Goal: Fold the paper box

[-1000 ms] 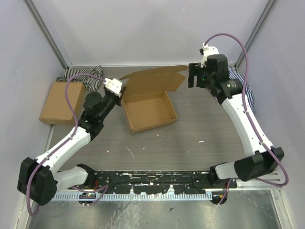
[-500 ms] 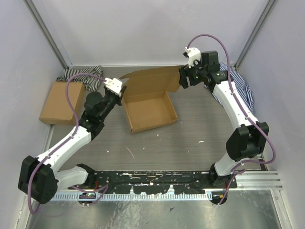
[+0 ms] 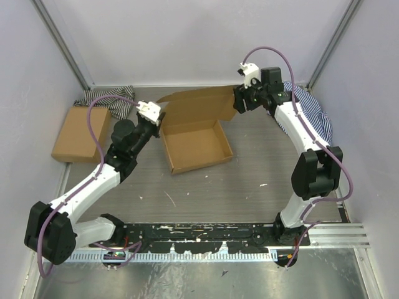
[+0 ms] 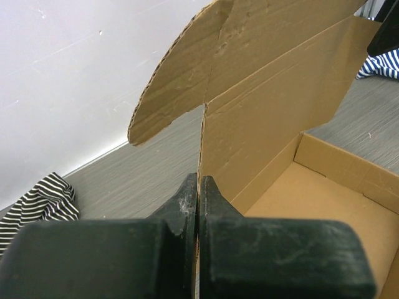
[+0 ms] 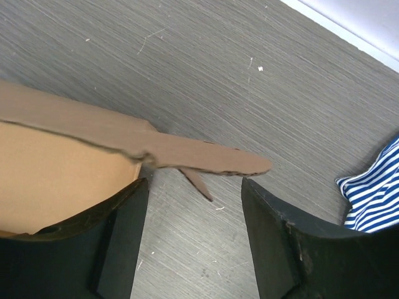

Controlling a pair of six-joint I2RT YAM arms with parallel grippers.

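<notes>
Left hand (image 4: 197, 187) pinches paper box (image 3: 196, 146) edge; right hand (image 5: 193, 184) open astride lid flap (image 5: 206, 161).

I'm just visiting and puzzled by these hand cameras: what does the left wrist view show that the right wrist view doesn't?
Only the left wrist view: the left tool pinched shut on an upright edge of the brown cardboard mailer box, and a black-and-white striped cloth. Only the right wrist view: the right tool, fingers apart either side of the lid's pointed side flap. Both: the box, the grey wood-grain table and a blue-and-white striped cloth.
</notes>
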